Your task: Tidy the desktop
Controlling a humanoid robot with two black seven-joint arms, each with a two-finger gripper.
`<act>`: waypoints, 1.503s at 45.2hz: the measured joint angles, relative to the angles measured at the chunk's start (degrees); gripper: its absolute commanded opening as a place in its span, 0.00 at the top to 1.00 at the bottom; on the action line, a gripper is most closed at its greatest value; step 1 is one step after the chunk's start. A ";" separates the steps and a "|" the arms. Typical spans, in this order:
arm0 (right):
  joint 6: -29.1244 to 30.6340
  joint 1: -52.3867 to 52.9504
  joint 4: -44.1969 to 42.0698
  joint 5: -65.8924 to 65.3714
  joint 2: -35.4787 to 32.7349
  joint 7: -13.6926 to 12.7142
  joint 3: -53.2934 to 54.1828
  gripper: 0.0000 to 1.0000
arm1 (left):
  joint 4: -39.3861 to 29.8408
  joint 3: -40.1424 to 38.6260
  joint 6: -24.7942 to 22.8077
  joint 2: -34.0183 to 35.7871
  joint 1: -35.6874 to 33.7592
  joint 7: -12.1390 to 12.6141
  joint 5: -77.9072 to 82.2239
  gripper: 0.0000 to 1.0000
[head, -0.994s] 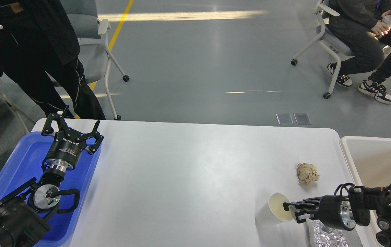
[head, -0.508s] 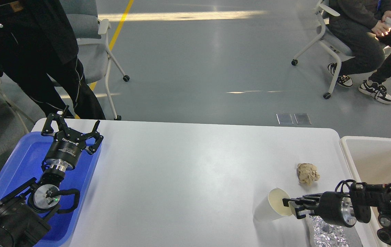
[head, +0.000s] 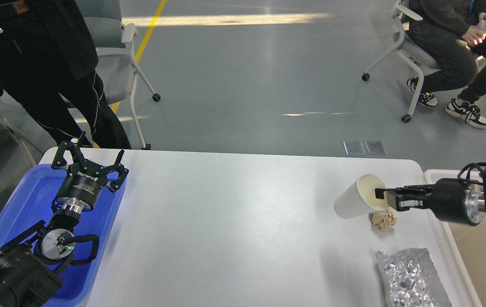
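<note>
White desktop [head: 234,221] across centre; cream bin [head: 477,238] at right edge, blue tray [head: 17,200] at left. Right gripper [head: 390,197] clamped on paper cup [head: 356,197] rim, cup tipped, raised at far right. Advise: carry level over bin rim before releasing. Foil [head: 411,277] near, crumpled paper [head: 383,219] below cup, both uncleared. Left gripper [head: 89,160] spread, empty, over tray.

Only small white lettering on the left gripper [head: 88,164], too small to read.

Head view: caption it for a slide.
Right gripper holds paper cup by its rim above the desktop; left gripper open over blue tray.
</note>
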 measured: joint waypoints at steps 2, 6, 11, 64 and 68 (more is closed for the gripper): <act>1.00 1.94 0.47 1.58 -0.97 0.01 0.03 1.00 | 0.00 0.00 0.00 0.00 0.00 0.00 -0.02 0.00; 2.32 5.10 1.01 3.94 -2.57 0.02 0.11 1.00 | 0.00 0.00 0.00 0.00 0.00 0.00 -0.02 0.00; 3.41 8.53 1.38 6.55 -4.52 -0.01 0.18 1.00 | 0.00 0.00 0.00 0.00 0.00 0.00 -0.01 0.00; -13.68 -3.99 -11.59 43.45 -12.89 5.17 0.64 1.00 | 0.00 0.00 0.00 0.00 0.00 0.00 -0.05 0.00; -14.35 -6.75 -15.31 49.44 -11.85 6.55 0.65 1.00 | 0.00 0.00 0.00 0.00 0.00 0.00 -0.03 0.00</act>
